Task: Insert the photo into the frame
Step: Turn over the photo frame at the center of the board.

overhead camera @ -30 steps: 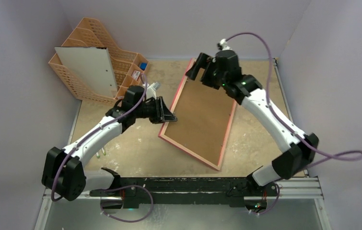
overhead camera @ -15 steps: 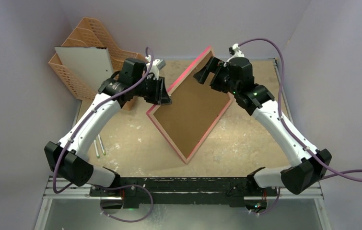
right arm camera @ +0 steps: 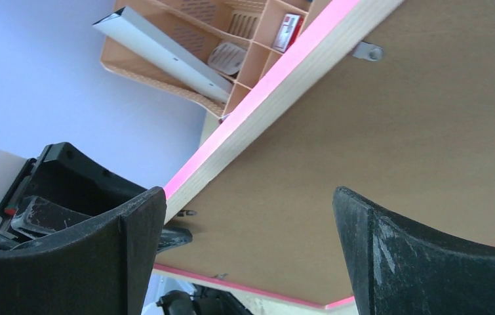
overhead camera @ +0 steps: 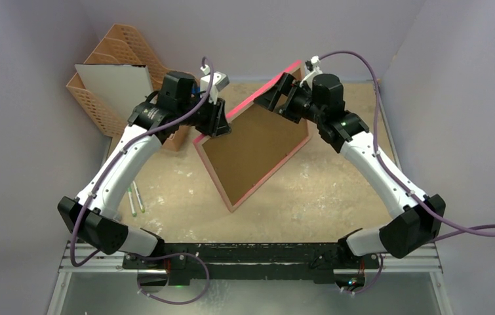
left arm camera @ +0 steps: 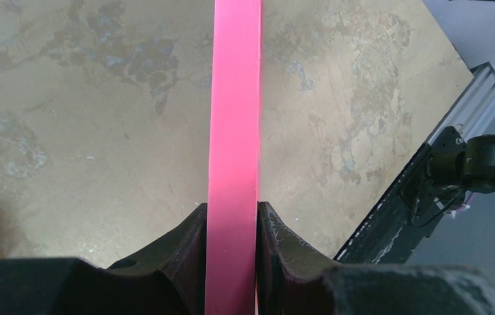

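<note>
No legible text, number or brand anywhere. Red-and-white label (right arm camera: 288, 31) in organiser (right arm camera: 257, 59) compartment: print too small to read.

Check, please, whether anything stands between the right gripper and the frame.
Nothing visible does. The right gripper is open, with the tilted frame and its brown back directly in front of it. The left gripper is clamped on the pink edge.

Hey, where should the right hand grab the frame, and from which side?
Probably the raised pink top rail of the frame, with the right hand coming from above, one finger on each face. The frame stands steeply tilted, that rail is thin, and the left hand pinches it farther left.
</note>
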Tool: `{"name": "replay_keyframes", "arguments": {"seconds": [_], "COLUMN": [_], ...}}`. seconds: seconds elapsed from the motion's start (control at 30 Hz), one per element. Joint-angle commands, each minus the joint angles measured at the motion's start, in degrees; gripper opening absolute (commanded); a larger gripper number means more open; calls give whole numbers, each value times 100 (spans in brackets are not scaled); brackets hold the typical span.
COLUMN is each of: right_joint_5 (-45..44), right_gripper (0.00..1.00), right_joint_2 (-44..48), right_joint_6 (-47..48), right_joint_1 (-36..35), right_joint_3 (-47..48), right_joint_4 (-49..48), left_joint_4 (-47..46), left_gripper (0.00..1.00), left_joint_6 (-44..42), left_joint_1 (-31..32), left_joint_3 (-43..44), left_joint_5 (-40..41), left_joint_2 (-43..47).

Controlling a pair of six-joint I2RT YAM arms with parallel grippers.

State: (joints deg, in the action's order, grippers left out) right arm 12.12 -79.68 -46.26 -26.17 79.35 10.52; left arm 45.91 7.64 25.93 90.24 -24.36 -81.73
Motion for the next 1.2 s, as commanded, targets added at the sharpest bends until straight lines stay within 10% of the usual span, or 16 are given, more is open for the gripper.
{"name": "replay_keyframes", "arguments": {"seconds": [0.0, 0.77, 1.17], "right_joint_5": [624, 1379, 959], "right_gripper": [98, 96, 83], "right_joint_2": [-130, 183, -368], "right_joint_6": [-233, -849, -962], "right_joint_1": [33, 64, 60], "right_joint_3": [148, -202, 303], "right_joint_4": [-323, -883, 263], "left_joint_4": [-665, -380, -508], "left_gripper": [0, 3, 24], "left_joint_6": [-635, -1188, -1472], "left_joint_1": [-1, 153, 158], "left_joint_3": [425, 488, 198], "left_joint_5": [73, -193, -913], "left_joint_2": [396, 566, 828]}}
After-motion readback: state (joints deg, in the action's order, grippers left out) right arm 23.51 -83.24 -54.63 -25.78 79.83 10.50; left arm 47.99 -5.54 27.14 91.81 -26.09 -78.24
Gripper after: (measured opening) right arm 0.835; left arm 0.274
